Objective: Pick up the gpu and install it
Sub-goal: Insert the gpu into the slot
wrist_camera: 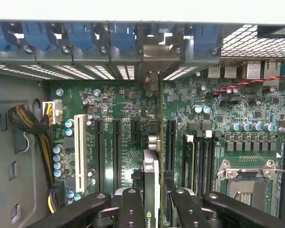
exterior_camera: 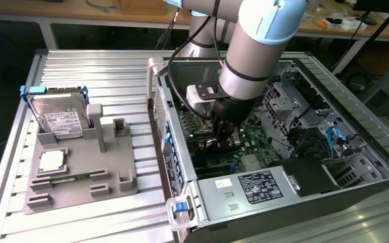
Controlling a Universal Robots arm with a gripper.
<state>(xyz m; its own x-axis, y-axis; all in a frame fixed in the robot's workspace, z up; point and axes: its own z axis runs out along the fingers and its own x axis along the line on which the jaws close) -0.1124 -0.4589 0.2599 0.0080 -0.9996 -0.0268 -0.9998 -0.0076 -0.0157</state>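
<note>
Inside the open computer case [exterior_camera: 356, 152], the gripper [exterior_camera: 227, 137] stands over the motherboard [wrist_camera: 114, 114] with the gpu [wrist_camera: 151, 190] edge-on between slots; drive cages [exterior_camera: 293, 109] and the power supply [exterior_camera: 248, 190] crowd the case's edges.

The gpu [wrist_camera: 151, 190], a thin dark card, stood on edge over the green board, silvery bracket at its far end.

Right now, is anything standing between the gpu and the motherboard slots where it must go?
Nothing visible does. The gripper holds the gpu edge-on above the motherboard, inside the open computer case; the black slots below look free.
</note>
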